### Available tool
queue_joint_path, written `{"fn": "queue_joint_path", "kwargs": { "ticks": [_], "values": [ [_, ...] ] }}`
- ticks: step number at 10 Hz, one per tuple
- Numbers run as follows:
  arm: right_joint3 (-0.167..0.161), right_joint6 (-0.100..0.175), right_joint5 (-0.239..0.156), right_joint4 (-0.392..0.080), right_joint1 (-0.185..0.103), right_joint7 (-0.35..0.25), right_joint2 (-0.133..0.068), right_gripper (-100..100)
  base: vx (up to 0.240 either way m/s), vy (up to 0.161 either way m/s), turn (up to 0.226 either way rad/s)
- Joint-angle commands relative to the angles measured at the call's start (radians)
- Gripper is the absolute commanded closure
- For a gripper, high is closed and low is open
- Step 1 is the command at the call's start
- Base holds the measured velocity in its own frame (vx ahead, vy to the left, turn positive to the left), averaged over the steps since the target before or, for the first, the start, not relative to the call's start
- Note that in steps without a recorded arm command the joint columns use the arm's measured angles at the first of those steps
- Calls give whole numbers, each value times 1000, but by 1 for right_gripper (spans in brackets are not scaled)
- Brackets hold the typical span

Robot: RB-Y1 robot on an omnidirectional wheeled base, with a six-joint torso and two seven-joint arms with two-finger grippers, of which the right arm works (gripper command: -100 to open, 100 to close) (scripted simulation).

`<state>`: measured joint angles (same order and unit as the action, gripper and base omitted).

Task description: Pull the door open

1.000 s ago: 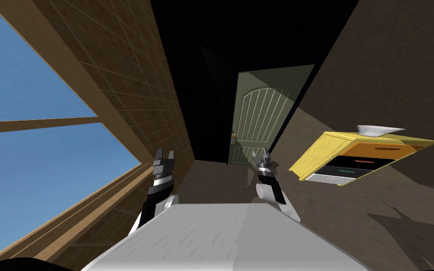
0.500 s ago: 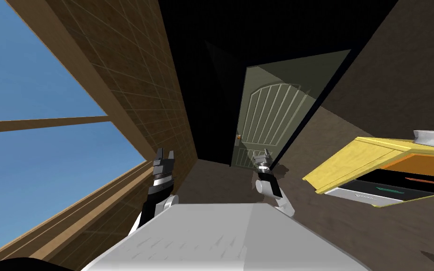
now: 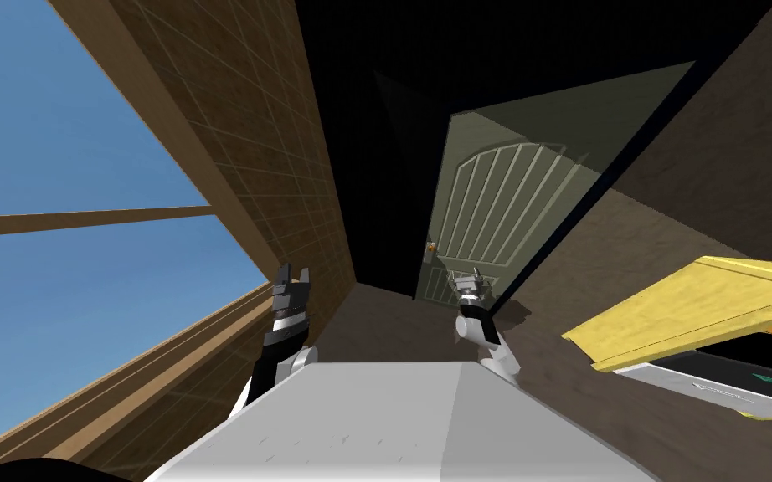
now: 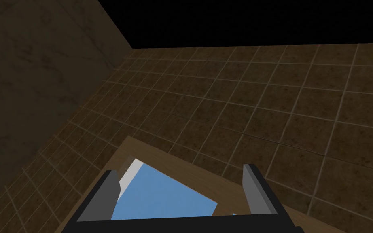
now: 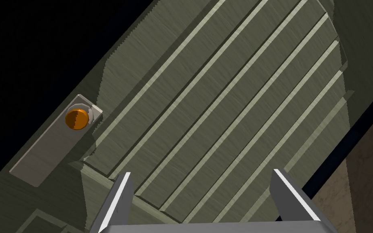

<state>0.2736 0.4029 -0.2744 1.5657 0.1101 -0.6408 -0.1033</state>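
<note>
In the head view, the olive-green panelled door [image 3: 501, 209] stands at the far end of the passage, right of centre, with a black area beside its left edge and above it. A small orange knob [image 3: 431, 248] sits low on the door's left edge. The right end effector [image 3: 469, 282] is raised in front of the door's lower panel, to the right of the knob and apart from it. The left end effector [image 3: 290, 280] is held up near the brown tiled wall [image 3: 275, 167] on the left, beside a window [image 3: 58, 276]. A yellow cabinet [image 3: 694, 310] juts in at the near right.

In the left wrist view, the left end effector's fingers stand wide apart, released and holding nothing.

In the right wrist view, the right end effector's fingers are also spread and empty, pointing at the door's ribbed panel. The knob, on a grey backplate [image 5: 52, 145], lies off to one side, outside the fingers.
</note>
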Motion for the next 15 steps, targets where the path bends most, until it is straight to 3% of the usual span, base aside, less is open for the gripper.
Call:
{"fn": "queue_joint_path", "kwargs": {
  "ticks": [1,5,6,9,10,15],
  "values": [
    [5,7,-5,-28,-10,-19,0,-100,36,-25,79],
    [65,3,-52,-169,-96,-139,-12,-100,71,-57,184],
    [65,3,-52,-179,-96,-145,-12,-100,58,-54,62],
    [107,0,-85,-279,-157,-234,-20,-100,54,-44,170],
    [107,0,-85,-286,-157,-234,-20,-100,51,-49,70],
    [169,-5,-134,-439,-245,-364,-30,-100,58,-63,159]
  ]
}}
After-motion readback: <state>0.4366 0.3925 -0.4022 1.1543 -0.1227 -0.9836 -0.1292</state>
